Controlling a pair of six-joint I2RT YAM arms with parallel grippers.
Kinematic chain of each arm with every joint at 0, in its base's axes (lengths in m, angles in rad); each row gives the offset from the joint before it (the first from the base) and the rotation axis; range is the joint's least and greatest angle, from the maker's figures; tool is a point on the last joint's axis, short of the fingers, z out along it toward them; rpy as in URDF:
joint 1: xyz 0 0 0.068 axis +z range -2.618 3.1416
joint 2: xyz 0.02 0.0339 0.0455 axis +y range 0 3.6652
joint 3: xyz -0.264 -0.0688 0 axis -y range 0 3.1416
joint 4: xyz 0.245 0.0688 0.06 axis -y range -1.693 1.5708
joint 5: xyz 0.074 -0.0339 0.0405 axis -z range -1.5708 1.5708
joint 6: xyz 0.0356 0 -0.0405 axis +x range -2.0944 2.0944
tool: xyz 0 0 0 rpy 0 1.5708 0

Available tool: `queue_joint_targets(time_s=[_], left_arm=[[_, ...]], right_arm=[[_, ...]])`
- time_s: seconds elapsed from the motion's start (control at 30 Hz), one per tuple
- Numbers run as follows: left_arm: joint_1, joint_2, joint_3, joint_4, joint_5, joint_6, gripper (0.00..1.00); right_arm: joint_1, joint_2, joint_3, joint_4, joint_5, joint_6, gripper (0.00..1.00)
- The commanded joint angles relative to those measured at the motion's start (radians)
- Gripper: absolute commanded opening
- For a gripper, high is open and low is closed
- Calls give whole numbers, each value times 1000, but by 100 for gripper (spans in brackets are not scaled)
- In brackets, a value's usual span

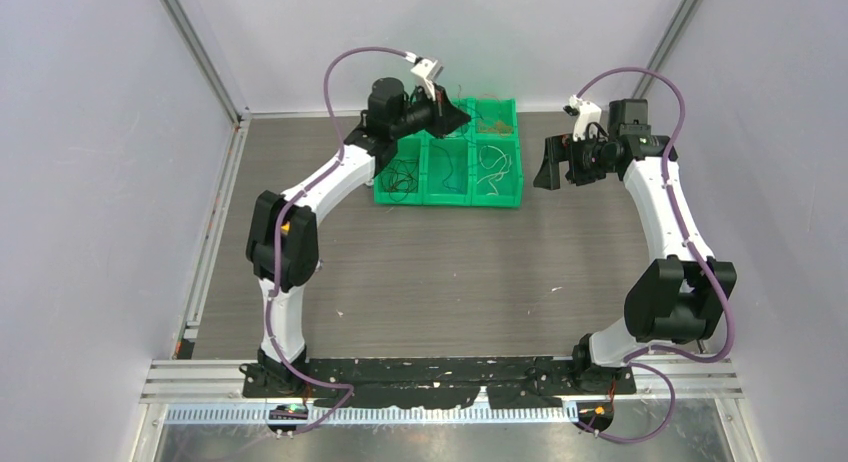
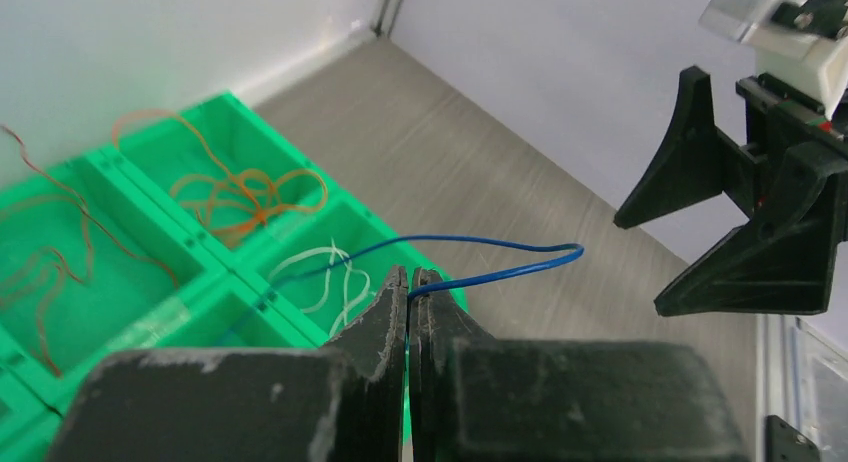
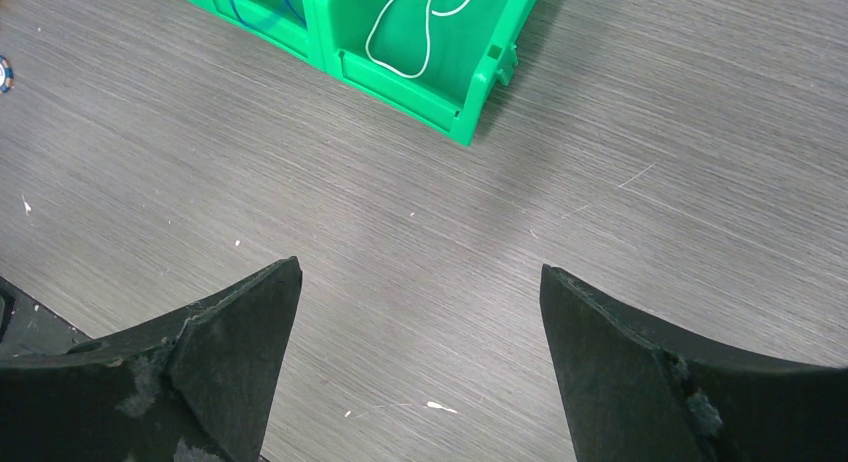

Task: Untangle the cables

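Grey wood-grain table (image 1: 440, 272) fills the top view. At its near edge a black base plate (image 1: 440, 390) carries both arms. The left arm (image 1: 290, 232) rises from 7 o'clock and the right arm (image 1: 680, 282) from 5 o'clock, and both reach toward the far side.

Farther back, at 12 o'clock from the table's middle, sits a green tray (image 1: 448, 200) divided into small compartments. The right gripper (image 3: 418, 272) hangs over bare wood near the tray's 3 o'clock side, apart from it. Its fingers are spread wide with nothing between them. In the right wrist view the tray's corner lies at 12 o'clock from those fingers.

The cables lie sorted in the tray. Black cables (image 1: 400, 177) are in the near compartment at 9 o'clock, and a white cable (image 3: 430, 17) is in the near compartment at 3 o'clock. Behind the white one, orange cables (image 2: 240, 192) curl in a far compartment. A red-brown cable (image 2: 45, 272) lies in the compartment at 9 o'clock of the orange in the left wrist view.

The left gripper (image 2: 410, 274) is above the tray's far row. Its fingers are pressed together on a blue cable (image 2: 480, 242). This cable loops out toward 3 o'clock in the air, doubles back, and drops toward the tray beside the white cable.
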Motion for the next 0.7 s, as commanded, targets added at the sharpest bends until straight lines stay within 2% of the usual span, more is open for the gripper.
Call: queue_joint_targets(time_s=[0.0, 0.27, 0.67], left_arm=[[-1, -27, -28, 23, -42, -78, 0], [43, -35, -79, 3, -77, -86, 0], [90, -58, -164, -14, -102, -7, 0]], right_arm=[[-5, 6, 14, 25, -8, -1, 95], [-5, 5, 25, 13, -6, 0, 95], [-5, -27, -3, 11, 5, -1, 95]])
